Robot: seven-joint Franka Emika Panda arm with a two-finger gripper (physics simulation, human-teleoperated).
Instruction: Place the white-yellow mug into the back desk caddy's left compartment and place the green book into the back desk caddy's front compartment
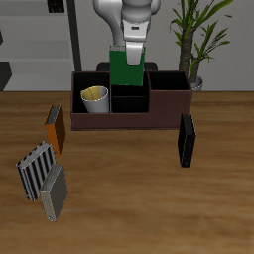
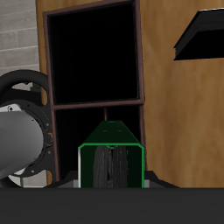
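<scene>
The back desk caddy (image 1: 169, 99) stands at the table's back. The white-yellow mug (image 1: 94, 98) stands upright in its left compartment (image 1: 83, 107); the mug is hidden in the wrist view. My gripper (image 1: 127, 48) is shut on the green book (image 1: 125, 69) and holds it upright over the caddy's split middle section, its lower edge about at rim height. The front compartment (image 1: 130, 103) below it is dark and holds nothing. In the wrist view the green book (image 2: 109, 133) sits in my gripper (image 2: 109, 166), above dark cells; I cannot tell which middle cell it is over.
An orange book (image 1: 55, 129) stands before the caddy's mug end. A black book (image 1: 186, 139) stands before the other end and shows in the wrist view (image 2: 206, 35). A striped book (image 1: 35, 169) and a grey book (image 1: 55, 193) lie near the front. A potted plant (image 1: 198, 40) stands behind.
</scene>
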